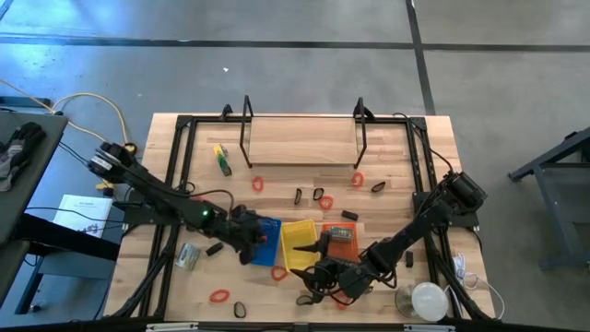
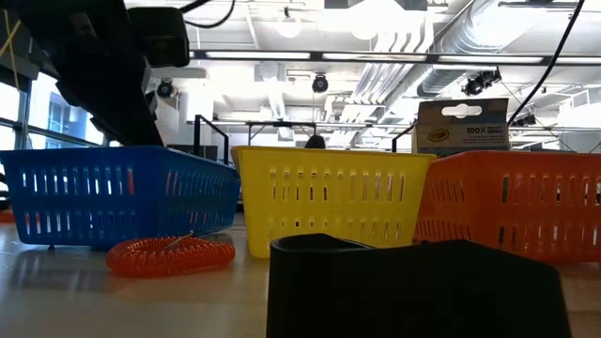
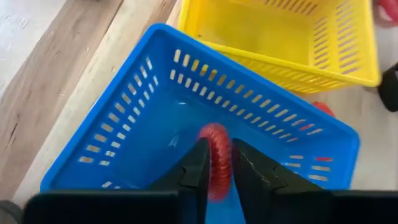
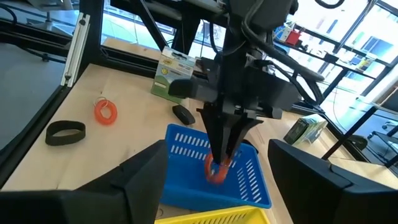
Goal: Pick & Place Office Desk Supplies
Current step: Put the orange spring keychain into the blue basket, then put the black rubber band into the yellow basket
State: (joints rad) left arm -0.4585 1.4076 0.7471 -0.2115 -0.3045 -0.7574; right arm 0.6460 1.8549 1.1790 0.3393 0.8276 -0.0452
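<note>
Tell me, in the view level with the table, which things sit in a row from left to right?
Blue tray → red coiled loop on the table in front → yellow tray → orange tray.

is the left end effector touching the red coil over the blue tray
Touching. The left wrist view shows the red coil pinched between the left end effector fingers, above the blue tray; the right wrist view agrees.
</note>
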